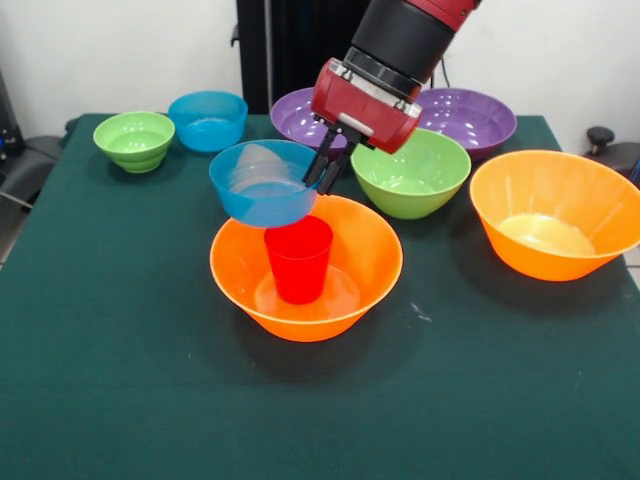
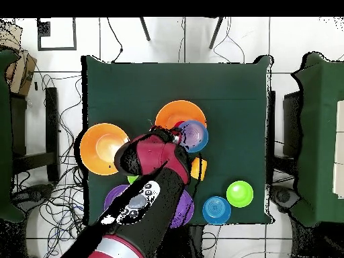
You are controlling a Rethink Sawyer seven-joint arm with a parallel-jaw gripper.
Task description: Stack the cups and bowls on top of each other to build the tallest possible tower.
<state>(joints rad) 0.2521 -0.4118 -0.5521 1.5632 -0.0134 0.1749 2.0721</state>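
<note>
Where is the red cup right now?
In the front view, the red cup stands upright inside the middle orange bowl, just below the blue bowl that the gripper holds.

Blue bowl (image 1: 263, 183) tilted above red cup (image 1: 298, 258) in orange bowl (image 1: 306, 266).

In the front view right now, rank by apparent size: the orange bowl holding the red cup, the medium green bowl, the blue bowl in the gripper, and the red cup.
1. Orange bowl, widest.
2. Medium green bowl, farther from the camera, so its true size is less certain.
3. Blue bowl, held at its rim by the gripper.
4. Red cup, clearly smallest.
</note>
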